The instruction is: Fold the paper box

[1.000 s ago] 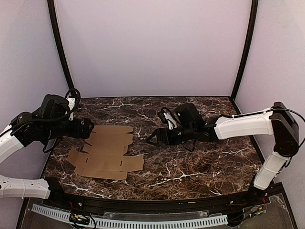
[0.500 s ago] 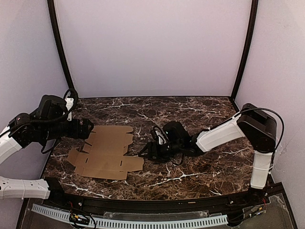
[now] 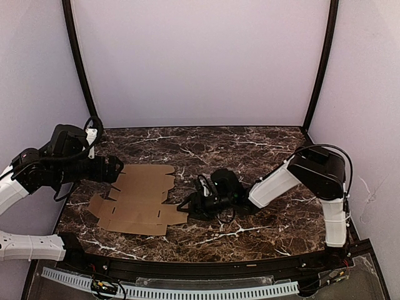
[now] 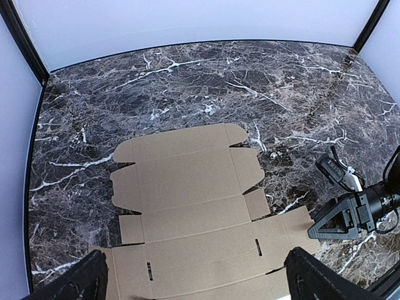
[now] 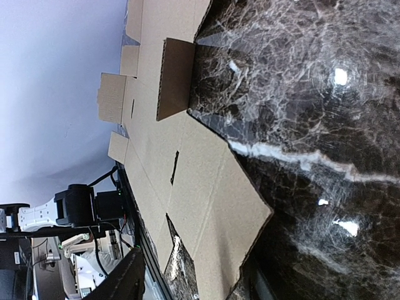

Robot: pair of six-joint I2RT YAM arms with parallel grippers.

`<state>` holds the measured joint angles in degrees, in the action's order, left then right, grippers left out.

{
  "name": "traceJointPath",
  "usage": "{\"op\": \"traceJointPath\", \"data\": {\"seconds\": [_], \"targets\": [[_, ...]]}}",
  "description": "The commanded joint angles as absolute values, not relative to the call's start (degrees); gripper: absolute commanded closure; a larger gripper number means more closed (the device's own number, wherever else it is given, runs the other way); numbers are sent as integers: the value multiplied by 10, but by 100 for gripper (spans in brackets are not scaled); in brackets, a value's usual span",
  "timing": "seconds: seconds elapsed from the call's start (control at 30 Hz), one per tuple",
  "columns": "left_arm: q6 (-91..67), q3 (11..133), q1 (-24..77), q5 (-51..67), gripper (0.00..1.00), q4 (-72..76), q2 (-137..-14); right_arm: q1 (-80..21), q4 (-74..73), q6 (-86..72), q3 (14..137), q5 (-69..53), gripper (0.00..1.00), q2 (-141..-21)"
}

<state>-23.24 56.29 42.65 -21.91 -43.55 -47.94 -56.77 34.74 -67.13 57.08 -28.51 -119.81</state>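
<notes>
Inspection finding: the flat tan-brown die-cut cardboard sheet, the paper box (image 3: 140, 200), lies unfolded on the dark marbled surface (image 3: 269, 147), directly beneath and ahead of the left gripper (image 3: 116, 169), whose jaws stand fully apart and hold nothing. The right gripper (image 3: 183, 205) sits low at the sheet's corner flap nearest it; its jaws are about half open and closing, and any contact with the cardboard cannot be determined.

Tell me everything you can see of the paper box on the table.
The paper box is an unfolded sheet of plain tan cardboard, die-cut with flaps, notches and two short slits. It lies spread on the left half of the marble table. The right gripper points at its right edge; contact is unclear.
</notes>
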Motion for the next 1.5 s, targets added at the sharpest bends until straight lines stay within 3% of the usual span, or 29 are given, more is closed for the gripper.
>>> {"op": "traceJointPath", "data": {"seconds": [0.0, 0.2, 0.33, 0.53, 0.87, 1.13, 1.47], "targets": [[-232, 559, 428, -215, 0, -451, -482, -575, 396, -703, 561, -295, 52, -1220], [-234, 565, 428, -201, 0, -447, -488, -575, 416, -708, 557, -298, 76, -1226], [-237, 572, 428, -176, 0, -437, -486, -575, 402, -692, 554, -296, 100, -1212], [-222, 604, 427, -154, 0, -433, -494, -572, 319, -602, 556, -273, 100, -1133], [-132, 739, 428, -78, 0, -431, -546, -543, -38, -277, 644, -202, 100, -941], [-58, 824, 428, -7, 0, -414, -582, -536, -266, -69, 743, -71, 100, -860], [-14, 875, 428, 48, 0, -399, -609, -552, -455, 145, 909, 149, 100, -859]]}}
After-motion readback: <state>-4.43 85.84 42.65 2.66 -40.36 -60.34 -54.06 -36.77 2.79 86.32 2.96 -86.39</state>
